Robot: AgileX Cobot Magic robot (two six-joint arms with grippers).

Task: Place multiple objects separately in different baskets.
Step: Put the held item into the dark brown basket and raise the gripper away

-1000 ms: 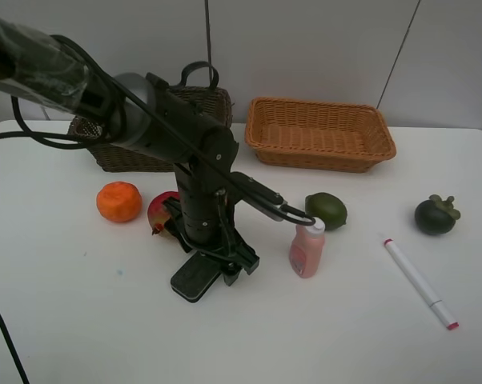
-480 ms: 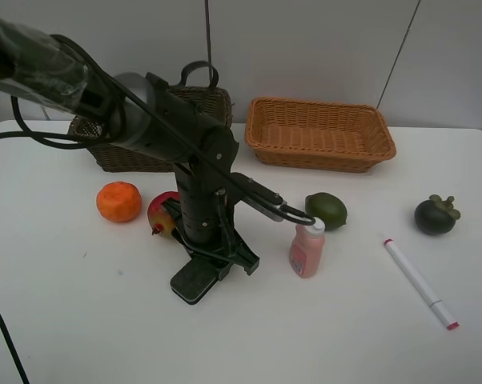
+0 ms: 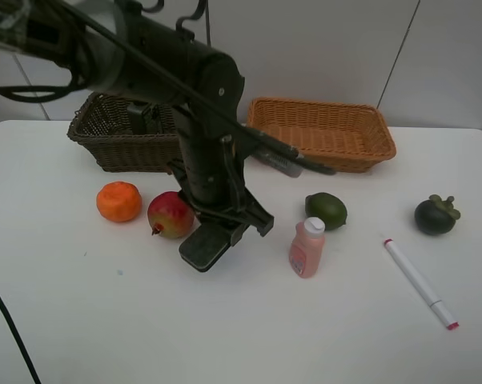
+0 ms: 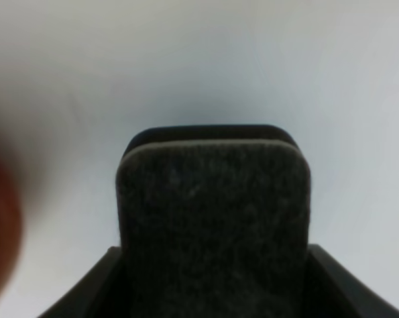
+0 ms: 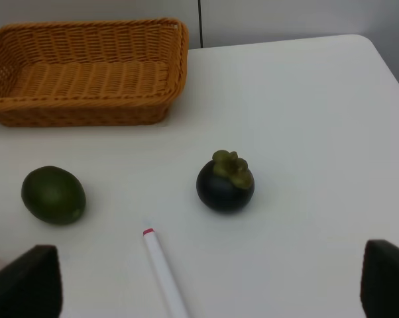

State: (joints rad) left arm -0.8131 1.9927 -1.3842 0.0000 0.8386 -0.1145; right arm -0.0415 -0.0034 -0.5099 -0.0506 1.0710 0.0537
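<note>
Exterior high view: the black eraser block (image 3: 208, 245), a flat slab with rounded corners, sits left of centre at the end of the left arm (image 3: 201, 136), just right of the red-yellow apple (image 3: 170, 214). Whether it touches the white tabletop (image 3: 81, 320) I cannot tell. The orange (image 3: 118, 201) lies left of the apple. The pink bottle (image 3: 307, 248) stands upright to the block's right, near the lime (image 3: 326, 210). The mangosteen (image 3: 435, 214) and marker (image 3: 419, 282) lie at right with open room around them. The dark brown basket (image 3: 113, 140) and tan basket (image 3: 321, 152) line the far edge.

Left wrist view: the left fingers (image 4: 87, 295) are closed on the block's two sides; its grey felt face fills the space between them.

Right wrist view: the right fingers (image 5: 24, 281) stand wide apart, holding nothing. Beyond them lie the marker's pink-tipped end, the mangosteen, the lime and the tan basket, well apart from one another.
</note>
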